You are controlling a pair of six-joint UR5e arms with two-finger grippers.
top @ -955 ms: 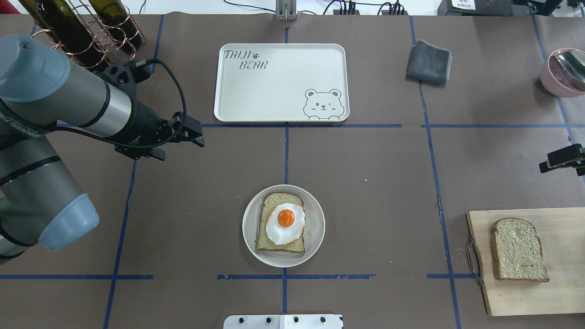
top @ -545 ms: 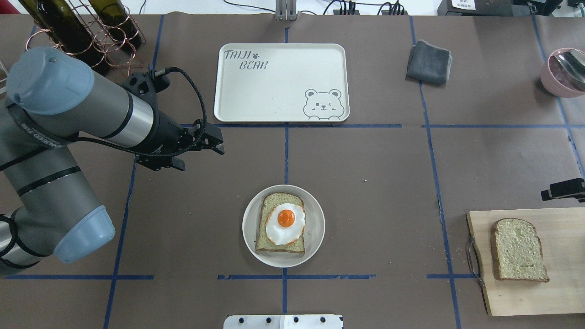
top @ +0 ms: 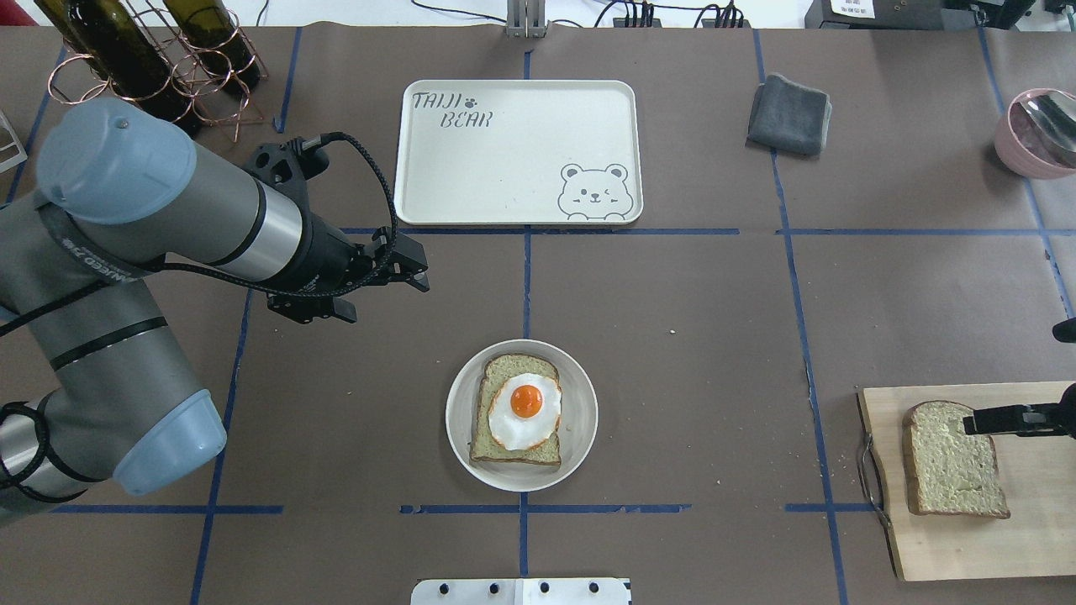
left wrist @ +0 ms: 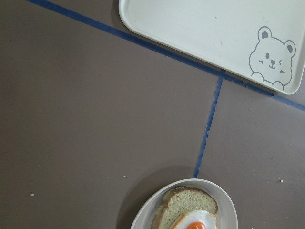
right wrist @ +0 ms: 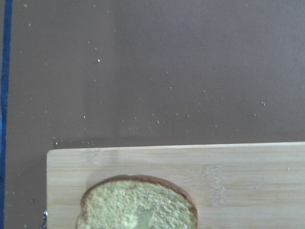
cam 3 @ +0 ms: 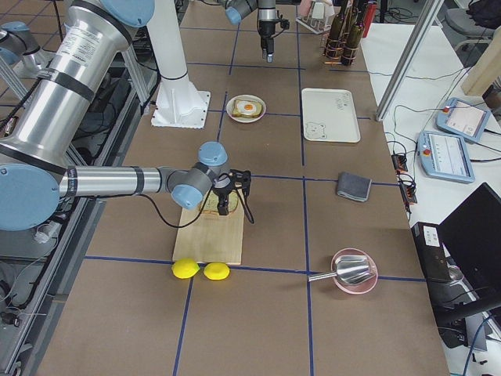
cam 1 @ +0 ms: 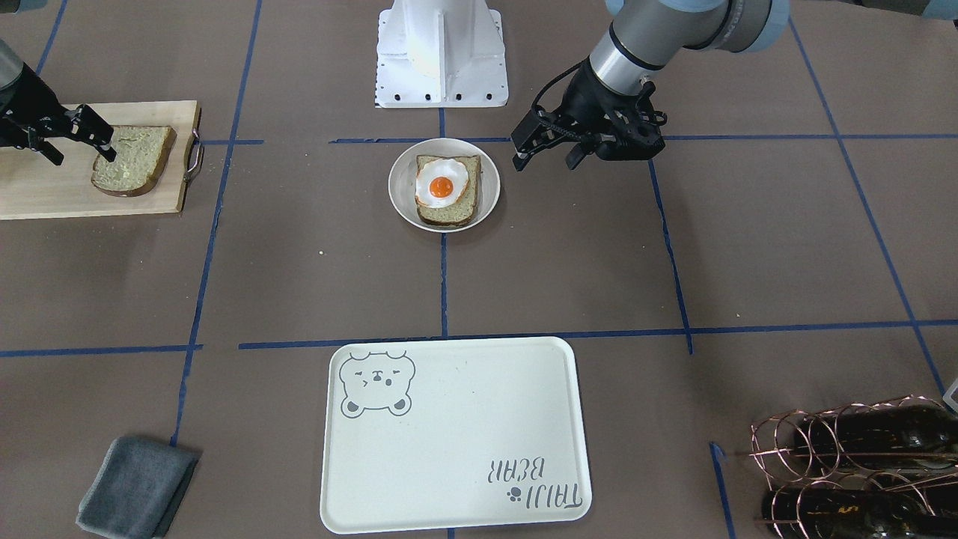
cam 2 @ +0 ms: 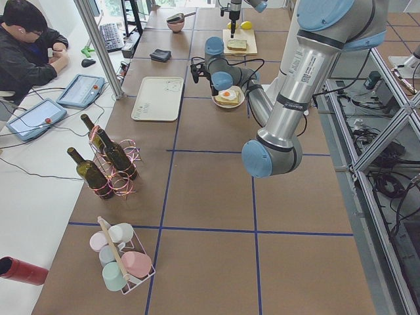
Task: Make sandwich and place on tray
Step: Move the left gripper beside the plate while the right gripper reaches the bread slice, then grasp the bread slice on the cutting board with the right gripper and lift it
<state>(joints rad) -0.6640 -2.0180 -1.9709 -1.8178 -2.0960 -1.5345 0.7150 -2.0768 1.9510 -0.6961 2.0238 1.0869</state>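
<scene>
One bread slice [top: 514,454] with a fried egg [top: 525,410] on it lies in a small round white dish [top: 458,437] at table centre; it also shows in the front view [cam 1: 446,214]. The second slice [top: 954,466] lies on a wooden cutting board [top: 1034,521] at the right. The cream tray [top: 517,151] with the bear drawing lies empty at the far side. My left gripper [top: 389,302] is open and empty, between tray and dish, left of both. My right gripper [cam 1: 84,156] is open and empty, one finger over the second slice's far corner.
A folded grey cloth [top: 790,113] lies right of the tray. A copper rack with wine bottles [top: 151,50] stands at the far left. A pink bowl with a metal spoon [top: 1038,134] sits at the far right. Two lemons [cam 3: 200,270] lie beside the board.
My left arm has swung right and nearer, toward the dish. My right gripper has moved nearer, from beyond the board to over the second slice's far corner.
</scene>
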